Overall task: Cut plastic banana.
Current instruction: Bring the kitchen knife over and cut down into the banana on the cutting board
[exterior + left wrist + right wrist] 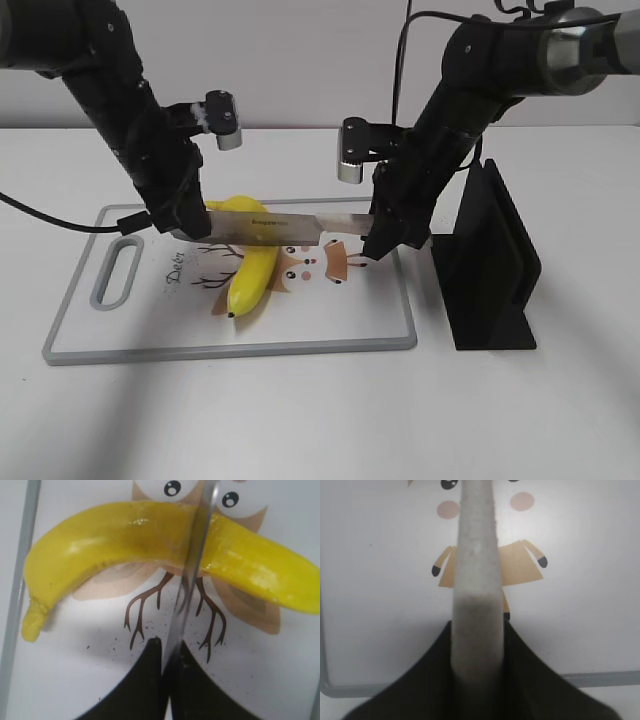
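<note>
Crosswise over the banana (250, 277) is a knife (270, 228), held at both ends: the left gripper (190, 228) pinches the blade's tip end and the right gripper (378, 238) clamps the handle end. The banana rests on the board (330, 318), about at its middle, lying over a printed owl, dark tip pointing toward the camera.

Only the exterior view shows the whole arrangement, both arms slanting down to the board, and a black stand (490, 262) on the table just right of it.

From the left wrist, the blade (192, 575) appears edge-on as a thin mirrored strip running across the banana (115, 540) at about its middle, held above the yellow skin. The dark fingers (145, 680) close on the blade at the bottom of that view.

From the right wrist, the banana is hidden; the pale grey handle (477, 595) fills the centre, squeezed between black fingers (540, 680), with the board's rim (600, 679) behind.
</note>
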You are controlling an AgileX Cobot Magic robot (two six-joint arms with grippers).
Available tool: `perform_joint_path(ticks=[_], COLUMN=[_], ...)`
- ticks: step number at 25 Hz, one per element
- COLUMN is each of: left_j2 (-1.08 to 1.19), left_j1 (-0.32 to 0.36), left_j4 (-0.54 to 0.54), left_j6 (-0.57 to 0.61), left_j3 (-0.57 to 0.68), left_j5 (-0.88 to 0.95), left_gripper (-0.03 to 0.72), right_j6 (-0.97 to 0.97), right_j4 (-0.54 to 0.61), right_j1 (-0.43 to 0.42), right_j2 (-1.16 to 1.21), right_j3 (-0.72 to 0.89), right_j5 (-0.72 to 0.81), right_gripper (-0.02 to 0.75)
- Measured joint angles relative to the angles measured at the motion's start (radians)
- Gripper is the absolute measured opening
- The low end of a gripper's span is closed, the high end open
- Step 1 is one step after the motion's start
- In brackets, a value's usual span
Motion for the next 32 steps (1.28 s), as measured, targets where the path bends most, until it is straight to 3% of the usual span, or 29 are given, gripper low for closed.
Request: perform_joint_path(ticks=[13, 20, 32], left_j2=[-0.118, -0.301, -0.316], left_j1=[-0.004, -0.004, -0.004], left_j4=[0.003, 0.018, -0.004], left_j6=[-0.006, -0.010, -0.011], left_j3=[0.012, 0.012, 0.012], left_j5=[0.023, 0.036, 0.055], left_gripper=[-0.003, -0.005, -0.007], right_j6=[0.077, 0.079, 0.077], right_j4=[-0.050, -0.054, -0.055], right_j1=[0.005, 0.006, 0.006], right_j2=[-0.083, -0.230, -0.235], right_j3=[-0.100, -0.150, -0.153], right_j5=[0.161, 0.191, 0.211], right_gripper=[0.170, 0.170, 0.170])
